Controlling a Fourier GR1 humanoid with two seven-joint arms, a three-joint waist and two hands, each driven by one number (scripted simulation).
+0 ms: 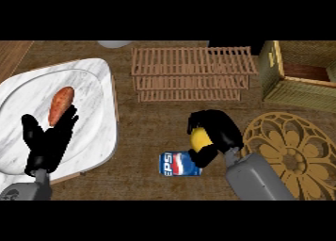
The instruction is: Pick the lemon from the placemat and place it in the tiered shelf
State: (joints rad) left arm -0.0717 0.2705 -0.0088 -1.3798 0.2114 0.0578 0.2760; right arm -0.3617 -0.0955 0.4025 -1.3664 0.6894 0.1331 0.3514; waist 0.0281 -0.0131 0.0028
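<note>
Head view: right hand (215, 126) has its fingers (228, 132) curled round the lemon (199, 137), off the placemat (295, 155) and short of the tiered shelf (195, 70); judged mid-transfer. Fingers hide much of the lemon. Height above worktop (142, 136) unclear. Left hand (49, 136) rests open, lower left. Shelf tiers overlap from above.

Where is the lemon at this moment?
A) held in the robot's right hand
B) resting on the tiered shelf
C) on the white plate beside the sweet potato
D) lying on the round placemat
A: the right hand is curled round the lemon, left of the placemat and short of the tiered shelf.
</note>
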